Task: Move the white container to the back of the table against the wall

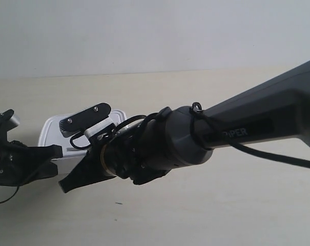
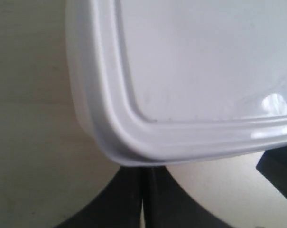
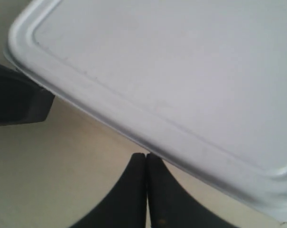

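Observation:
The white container (image 1: 53, 132) lies flat on the table (image 1: 221, 205), well in front of the wall (image 1: 155, 31); the arms hide much of it. In the left wrist view my left gripper (image 2: 143, 172) is shut and empty, its tips tucked under the rim at a rounded corner of the white container (image 2: 195, 71). My right gripper (image 3: 147, 157) is also shut on nothing, tips touching a long side of the white container (image 3: 171, 71). In the exterior view, the gripper (image 1: 55, 151) at the left and the gripper (image 1: 68, 184) of the arm at the right both meet the box's near side.
The thick grey arm (image 1: 257, 118) at the exterior view's right spans the middle of the table, trailing a black cable (image 1: 277, 156). Its wrist camera bracket (image 1: 85, 119) overhangs the box. The other gripper's black body (image 3: 17, 99) shows beside the box.

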`<state>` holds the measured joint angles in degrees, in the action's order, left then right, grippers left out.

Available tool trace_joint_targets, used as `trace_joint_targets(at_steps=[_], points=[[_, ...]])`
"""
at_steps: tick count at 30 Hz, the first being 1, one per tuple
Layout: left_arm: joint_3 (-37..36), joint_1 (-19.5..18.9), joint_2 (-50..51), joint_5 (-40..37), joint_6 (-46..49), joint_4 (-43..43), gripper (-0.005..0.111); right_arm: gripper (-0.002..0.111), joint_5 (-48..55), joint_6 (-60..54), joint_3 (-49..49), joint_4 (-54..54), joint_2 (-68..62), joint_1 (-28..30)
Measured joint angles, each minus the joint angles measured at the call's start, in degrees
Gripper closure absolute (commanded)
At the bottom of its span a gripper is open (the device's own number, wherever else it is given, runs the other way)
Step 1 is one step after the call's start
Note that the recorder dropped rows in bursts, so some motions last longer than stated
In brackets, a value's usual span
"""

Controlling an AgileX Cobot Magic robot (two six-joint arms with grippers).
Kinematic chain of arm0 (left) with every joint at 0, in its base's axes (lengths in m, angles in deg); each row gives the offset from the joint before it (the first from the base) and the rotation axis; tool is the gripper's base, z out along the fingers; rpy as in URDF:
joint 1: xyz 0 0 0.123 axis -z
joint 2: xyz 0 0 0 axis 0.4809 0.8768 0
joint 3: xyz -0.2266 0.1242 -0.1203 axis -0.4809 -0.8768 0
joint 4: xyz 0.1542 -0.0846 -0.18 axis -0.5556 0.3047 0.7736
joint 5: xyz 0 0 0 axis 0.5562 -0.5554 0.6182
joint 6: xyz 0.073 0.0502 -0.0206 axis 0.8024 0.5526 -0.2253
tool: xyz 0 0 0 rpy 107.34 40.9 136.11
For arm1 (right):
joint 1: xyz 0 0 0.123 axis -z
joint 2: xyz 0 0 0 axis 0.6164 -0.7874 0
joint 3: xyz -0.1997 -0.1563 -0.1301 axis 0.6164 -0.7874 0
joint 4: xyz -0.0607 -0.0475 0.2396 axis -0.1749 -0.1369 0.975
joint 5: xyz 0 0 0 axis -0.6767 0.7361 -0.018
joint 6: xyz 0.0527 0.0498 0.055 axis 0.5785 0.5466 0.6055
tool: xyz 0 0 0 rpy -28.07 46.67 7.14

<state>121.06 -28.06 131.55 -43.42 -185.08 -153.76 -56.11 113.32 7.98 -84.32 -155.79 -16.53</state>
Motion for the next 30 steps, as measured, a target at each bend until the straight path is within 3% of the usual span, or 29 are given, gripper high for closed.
trace_joint_targets(at_steps=[30], points=[[6.93, 0.00, 1.80, -5.77, 0.24, 0.37, 0.107, 0.108, 6.96, -7.56, 2.45, 1.66, -0.72, 2.29]])
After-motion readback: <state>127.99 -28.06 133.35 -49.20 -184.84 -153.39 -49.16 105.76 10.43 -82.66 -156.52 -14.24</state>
